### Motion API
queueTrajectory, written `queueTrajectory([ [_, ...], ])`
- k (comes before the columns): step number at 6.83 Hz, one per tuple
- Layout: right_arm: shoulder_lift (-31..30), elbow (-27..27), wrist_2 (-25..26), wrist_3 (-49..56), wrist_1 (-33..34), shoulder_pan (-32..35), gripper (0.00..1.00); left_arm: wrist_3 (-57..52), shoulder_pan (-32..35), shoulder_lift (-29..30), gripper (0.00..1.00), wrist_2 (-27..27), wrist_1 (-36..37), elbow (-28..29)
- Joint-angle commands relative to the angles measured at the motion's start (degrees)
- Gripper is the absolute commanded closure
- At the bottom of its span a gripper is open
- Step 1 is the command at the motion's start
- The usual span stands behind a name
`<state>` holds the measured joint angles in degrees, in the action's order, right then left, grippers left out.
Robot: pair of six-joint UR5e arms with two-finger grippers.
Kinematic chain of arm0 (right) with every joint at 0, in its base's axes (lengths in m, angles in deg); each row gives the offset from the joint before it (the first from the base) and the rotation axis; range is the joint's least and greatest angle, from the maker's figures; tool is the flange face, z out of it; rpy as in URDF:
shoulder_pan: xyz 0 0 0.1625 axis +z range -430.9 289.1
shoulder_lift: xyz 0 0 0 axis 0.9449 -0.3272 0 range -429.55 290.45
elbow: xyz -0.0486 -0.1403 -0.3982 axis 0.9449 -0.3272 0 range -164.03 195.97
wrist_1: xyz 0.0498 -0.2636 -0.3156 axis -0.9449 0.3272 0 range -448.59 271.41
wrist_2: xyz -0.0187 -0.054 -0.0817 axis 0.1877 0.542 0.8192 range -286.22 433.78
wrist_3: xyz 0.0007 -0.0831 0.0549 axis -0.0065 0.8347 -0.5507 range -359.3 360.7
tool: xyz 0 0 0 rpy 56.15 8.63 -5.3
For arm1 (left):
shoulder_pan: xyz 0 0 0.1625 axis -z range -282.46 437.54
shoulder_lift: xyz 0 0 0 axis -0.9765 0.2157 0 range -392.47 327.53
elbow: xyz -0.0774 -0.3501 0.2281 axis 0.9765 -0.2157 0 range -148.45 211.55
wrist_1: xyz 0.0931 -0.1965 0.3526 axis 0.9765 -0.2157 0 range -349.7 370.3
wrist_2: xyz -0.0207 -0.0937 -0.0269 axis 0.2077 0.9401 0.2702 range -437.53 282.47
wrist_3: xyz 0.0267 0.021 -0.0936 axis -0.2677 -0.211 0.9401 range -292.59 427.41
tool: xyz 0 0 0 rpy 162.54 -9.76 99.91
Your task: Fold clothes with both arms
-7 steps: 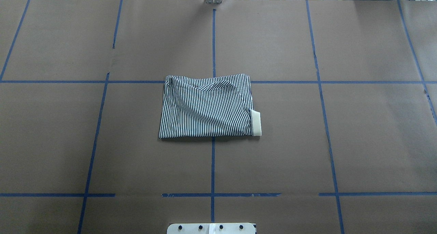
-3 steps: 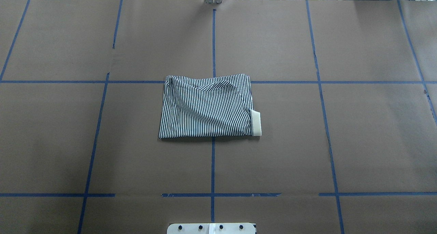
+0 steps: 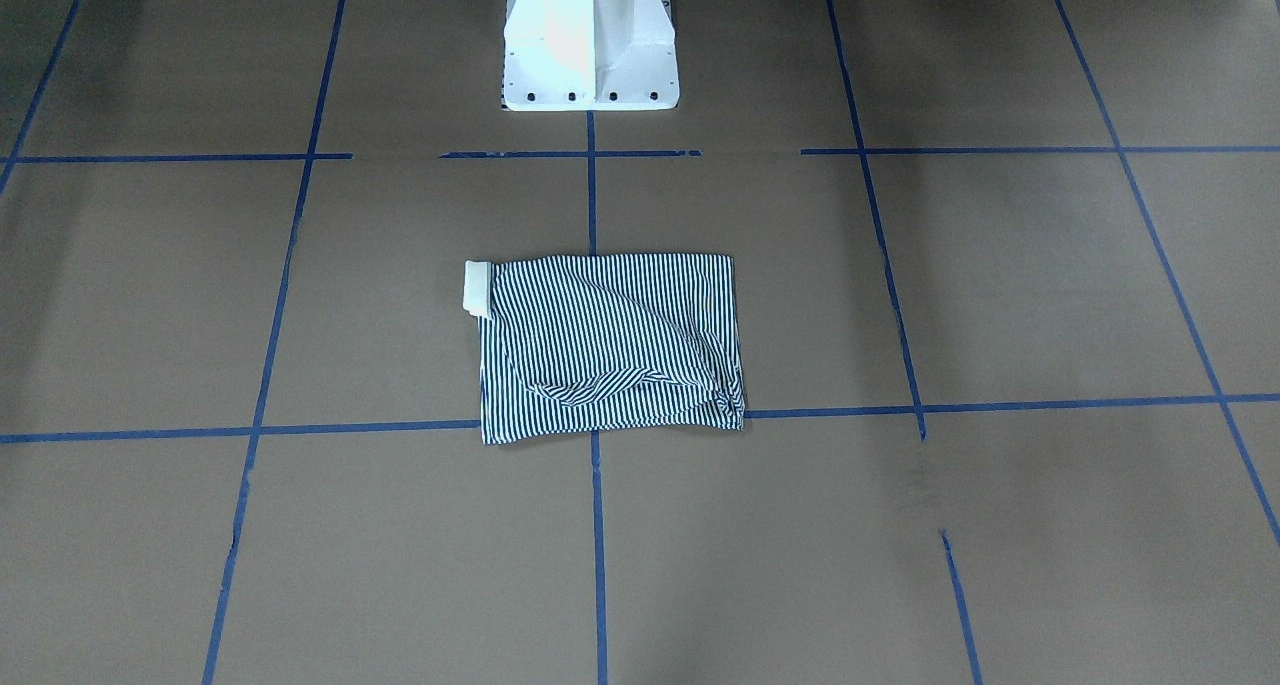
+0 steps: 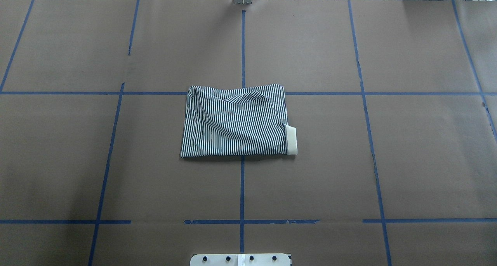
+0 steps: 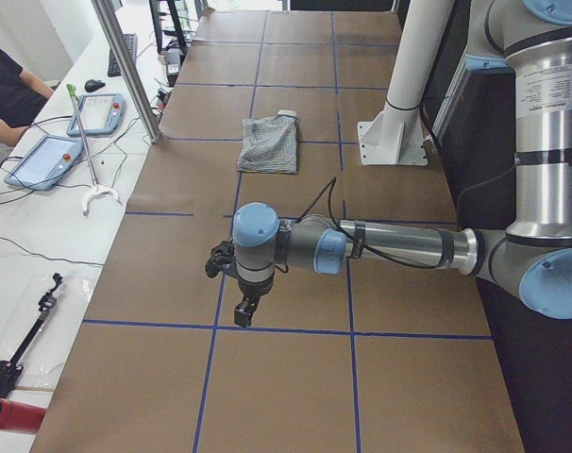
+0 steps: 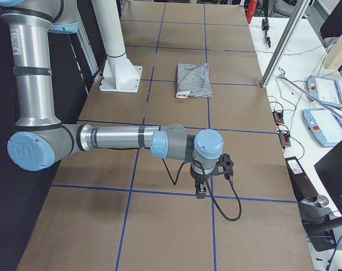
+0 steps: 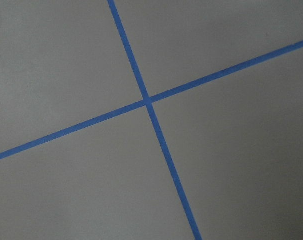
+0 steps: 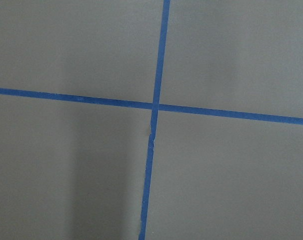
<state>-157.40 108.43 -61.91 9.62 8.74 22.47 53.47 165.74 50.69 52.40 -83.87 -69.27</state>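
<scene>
The striped polo shirt point(image 4: 237, 122) lies folded into a compact rectangle at the table's middle, with a cream edge point(image 4: 291, 139) sticking out on its right side. It also shows in the front-facing view point(image 3: 610, 345) and both side views point(image 5: 269, 144) point(image 6: 193, 79). My left gripper point(image 5: 241, 311) hangs well above bare brown paper, far from the shirt toward the table's left end. My right gripper point(image 6: 200, 189) hangs likewise toward the right end. Both show only in side views, so I cannot tell whether they are open or shut. Both wrist views show only paper and a tape cross.
Brown paper with a blue tape grid point(image 4: 242, 188) covers the table. The white pedestal base point(image 3: 588, 55) stands at the robot's edge. Tablets point(image 5: 41, 160) and cables lie on the white bench beyond the far edge, beside a metal post point(image 5: 126, 66). A person sits at that bench.
</scene>
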Motion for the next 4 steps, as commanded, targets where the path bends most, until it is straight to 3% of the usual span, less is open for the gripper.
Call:
queueTrajectory([
  [1, 0.3, 0.0, 0.0, -2.0, -0.3, -0.4, 0.00, -0.7, 1.3, -0.2, 0.00, 1.6, 0.9, 0.1],
  [4, 0.2, -0.2, 0.1, -1.9, -0.3, -0.5, 0.00, -0.2, 1.3, -0.1, 0.00, 2.2, 1.1, -0.4],
])
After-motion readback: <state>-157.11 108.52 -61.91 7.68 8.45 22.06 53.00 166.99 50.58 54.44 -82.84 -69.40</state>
